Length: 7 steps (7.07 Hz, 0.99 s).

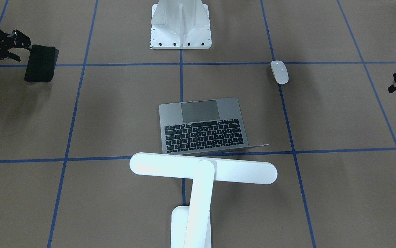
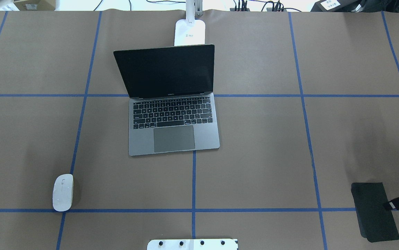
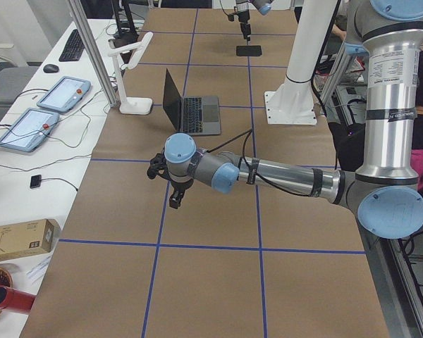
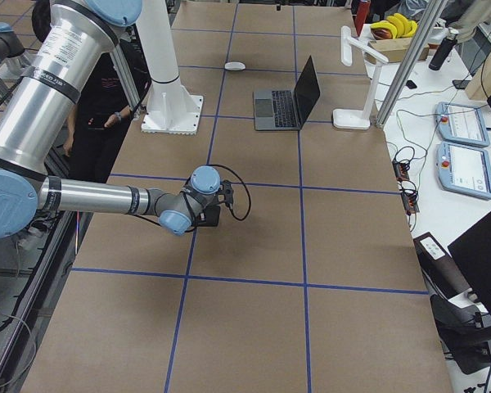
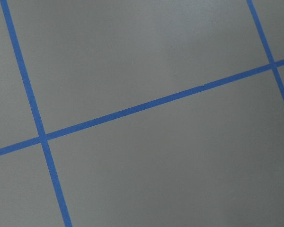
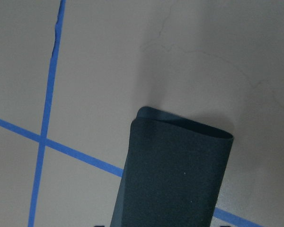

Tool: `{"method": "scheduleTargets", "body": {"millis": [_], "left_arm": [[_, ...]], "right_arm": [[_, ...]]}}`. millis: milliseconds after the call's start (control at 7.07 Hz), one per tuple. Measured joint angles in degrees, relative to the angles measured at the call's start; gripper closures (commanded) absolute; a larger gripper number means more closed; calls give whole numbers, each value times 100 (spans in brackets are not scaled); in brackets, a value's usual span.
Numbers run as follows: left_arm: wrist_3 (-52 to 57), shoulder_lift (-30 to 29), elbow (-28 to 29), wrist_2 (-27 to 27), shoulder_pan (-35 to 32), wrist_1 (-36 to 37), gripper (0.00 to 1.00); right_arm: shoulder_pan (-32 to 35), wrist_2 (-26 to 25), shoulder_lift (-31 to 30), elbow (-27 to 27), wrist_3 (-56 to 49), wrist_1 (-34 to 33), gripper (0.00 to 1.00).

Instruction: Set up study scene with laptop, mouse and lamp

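Laptop (image 2: 173,135) open, screen dark, mid-desk (image 2: 255,156) toward the far edge. Lamp (image 1: 201,172) stands just behind its lid at that edge. Mouse (image 2: 62,192) sits near the robot-side edge, left part, well apart from the laptop. Right gripper (image 1: 27,51) is at the right end, jaws open above a black mat (image 2: 373,211), though the view is partly cropped. Left gripper (image 3: 175,201) hovers above the left end, jaws wide open.
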Motion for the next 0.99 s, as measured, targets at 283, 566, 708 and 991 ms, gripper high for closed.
{"method": "scheduleTargets", "body": {"millis": [283,566,708,991], "left_arm": [[-5,1,2,-3,6,-57,0],[7,1,5,-3,6,-137,0],[18,1,6,-3,9,-172,0],[30,1,10,-3,14,-272,0]], "right_arm": [[-33,-46,2,-79,0,-26,19],[-38,-70,22,-209,2,-36,19],[-38,-75,44,-262,40,-40,19],[-46,-80,96,-292,344,-43,24]]}}
